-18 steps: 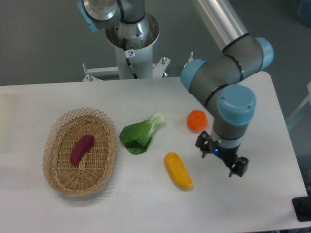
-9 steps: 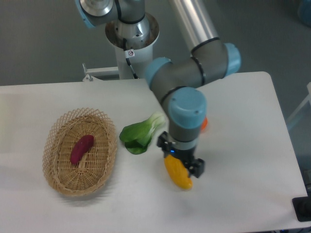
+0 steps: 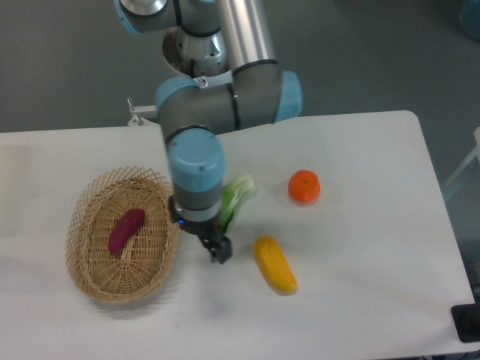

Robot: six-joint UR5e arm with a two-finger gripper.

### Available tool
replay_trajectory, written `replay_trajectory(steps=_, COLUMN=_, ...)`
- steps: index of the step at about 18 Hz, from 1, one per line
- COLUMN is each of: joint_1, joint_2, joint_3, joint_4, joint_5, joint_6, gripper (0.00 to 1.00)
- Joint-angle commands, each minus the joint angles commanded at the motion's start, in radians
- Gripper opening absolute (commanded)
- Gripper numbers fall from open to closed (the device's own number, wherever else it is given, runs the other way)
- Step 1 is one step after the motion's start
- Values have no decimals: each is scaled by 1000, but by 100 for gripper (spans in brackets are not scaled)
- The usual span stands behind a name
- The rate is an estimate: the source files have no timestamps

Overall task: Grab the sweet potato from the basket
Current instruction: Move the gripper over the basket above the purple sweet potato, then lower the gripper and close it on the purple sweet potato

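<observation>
White tabletop holds a tan oval wicker basket — a magenta-purple sweet potato lies inside. Just right of its rim hangs the black two-finger gripper, empty — jaw spacing unclear.

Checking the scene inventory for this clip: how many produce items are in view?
4. The sweet potato lies in the basket; the leafy green is partly hidden behind the arm; the yellow vegetable and orange fruit sit on the table. None else visible.

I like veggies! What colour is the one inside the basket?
Magenta-purple: the sweet potato in the basket, clearest in the fixed camera view.
</observation>
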Motion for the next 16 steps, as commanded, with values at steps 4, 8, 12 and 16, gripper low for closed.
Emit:
replay_trajectory(steps=4, joint_1=-54, joint_2=6, joint_3=-40, joint_4=11, joint_5=2, joint_6=-93, gripper=100)
replay_trajectory(steps=8, joint_1=-91, joint_2=5, joint_3=-81, joint_4=49, joint_5=3, joint_6=-184, gripper=100)
replay_trajectory(steps=12, joint_1=-121, joint_2=14, joint_3=-179, joint_4=167, joint_5=6, joint_6=-228, gripper=100)
replay_trajectory(steps=16, joint_1=-124, joint_2=15, joint_3=-216, joint_4=201, joint_5=9, joint_6=-296, gripper=100)
